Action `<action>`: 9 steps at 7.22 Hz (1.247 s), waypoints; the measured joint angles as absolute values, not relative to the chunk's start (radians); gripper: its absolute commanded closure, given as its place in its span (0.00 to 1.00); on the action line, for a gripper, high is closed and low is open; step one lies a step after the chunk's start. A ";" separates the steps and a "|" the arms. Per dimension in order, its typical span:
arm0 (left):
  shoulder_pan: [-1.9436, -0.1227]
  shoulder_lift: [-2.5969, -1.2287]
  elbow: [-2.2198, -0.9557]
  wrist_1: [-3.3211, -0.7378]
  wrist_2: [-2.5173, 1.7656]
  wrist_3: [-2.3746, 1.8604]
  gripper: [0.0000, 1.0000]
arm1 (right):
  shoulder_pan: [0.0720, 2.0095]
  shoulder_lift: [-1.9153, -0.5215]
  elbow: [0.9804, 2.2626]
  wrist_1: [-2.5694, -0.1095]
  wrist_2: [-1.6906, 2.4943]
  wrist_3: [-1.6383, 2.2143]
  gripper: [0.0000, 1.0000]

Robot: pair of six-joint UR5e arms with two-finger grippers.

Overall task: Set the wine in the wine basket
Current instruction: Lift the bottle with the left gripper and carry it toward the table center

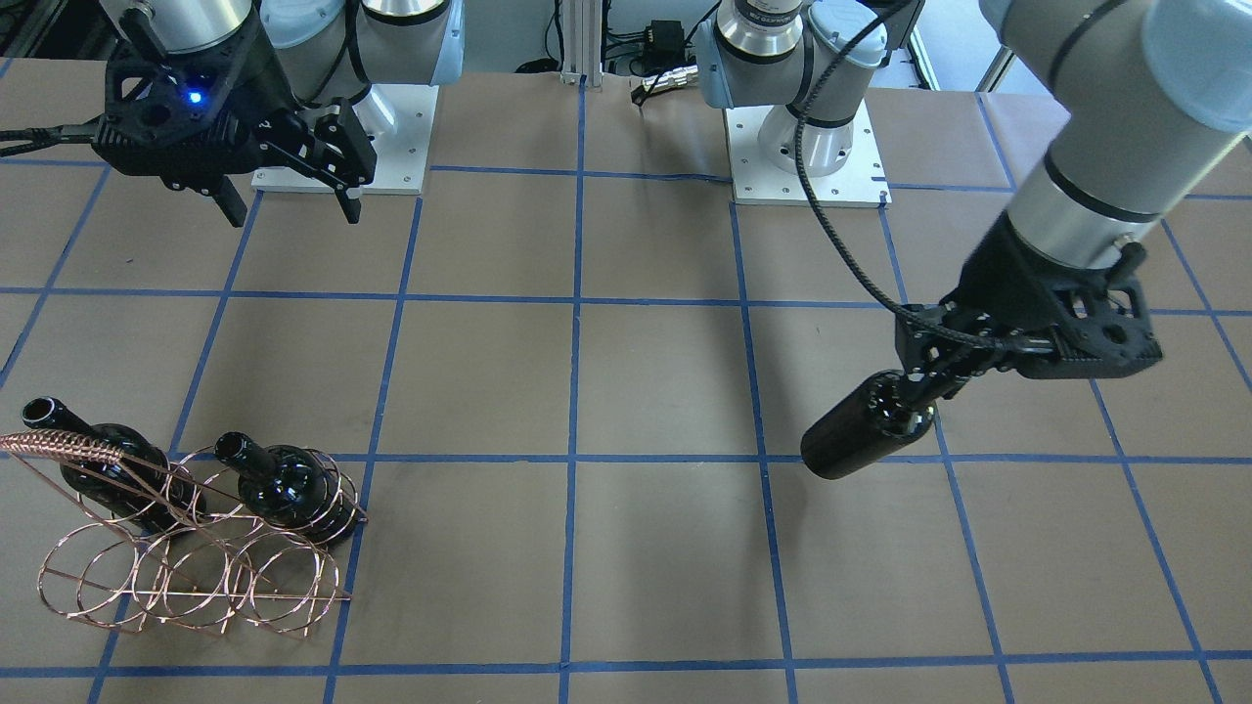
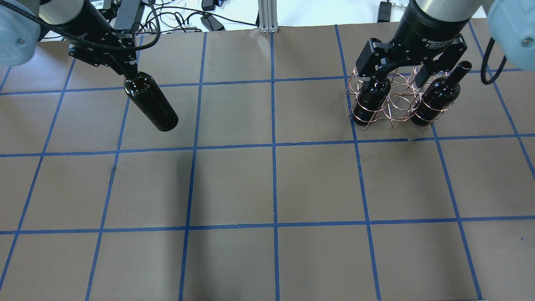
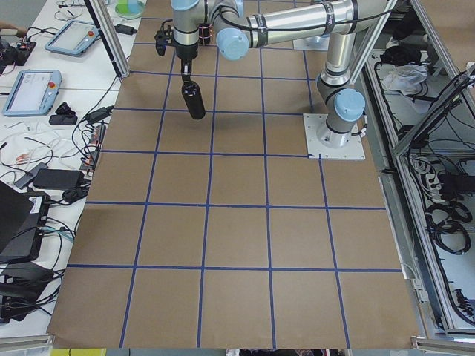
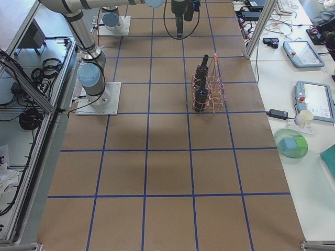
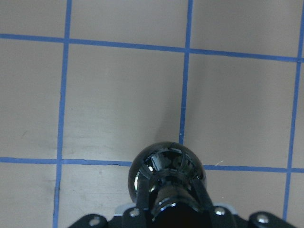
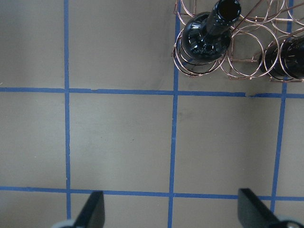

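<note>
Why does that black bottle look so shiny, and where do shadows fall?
Left wrist view: the lifted wine bottle shows white glints on glossy glass, and its neck is blurred. Overhead view: a faint, soft-edged shadow lies on the table below it. Right wrist view: the right gripper has fuzzy-edged fingertips.

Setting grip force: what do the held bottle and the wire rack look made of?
Held bottle: likely glass, glossy near-black; sharp mirror-like highlights on its shoulder.
Wire rack: thin metal wire, shiny copper tone, open see-through rings; plated or solid copper, cannot tell.
</note>
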State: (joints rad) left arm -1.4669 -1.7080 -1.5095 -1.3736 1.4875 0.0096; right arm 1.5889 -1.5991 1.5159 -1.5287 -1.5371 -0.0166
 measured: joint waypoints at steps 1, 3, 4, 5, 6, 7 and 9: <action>-1.525 -1.692 -1.538 -1.367 1.487 -0.065 1.00 | 1.589 -1.599 1.517 -1.528 -1.538 -0.017 0.00; -1.619 -1.687 -1.584 -1.299 1.488 -0.166 1.00 | 1.589 -1.600 1.517 -1.529 -1.537 -0.016 0.00; -1.651 -1.689 -1.610 -1.261 1.490 -0.206 1.00 | 1.589 -1.600 1.517 -1.530 -1.536 -0.016 0.00; -1.684 -1.694 -1.632 -1.219 1.504 -0.236 1.00 | 1.589 -1.601 1.517 -1.531 -1.538 -0.013 0.00; -1.716 -1.701 -1.646 -1.187 1.535 -0.253 1.00 | 1.589 -1.602 1.517 -1.530 -1.540 -0.011 0.00; -1.743 -1.706 -1.652 -1.172 1.564 -0.265 1.00 | 1.589 -1.602 1.517 -1.530 -1.541 -0.010 0.00; -1.772 -1.710 -1.675 -1.158 1.604 -0.278 1.00 | 1.589 -1.602 1.517 -1.533 -1.541 -0.008 0.00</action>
State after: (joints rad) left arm -1.7719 -1.7102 -1.6751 -1.1579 1.6039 -0.2778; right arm 1.5892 -1.6025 1.5171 -1.5329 -1.5409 -0.0075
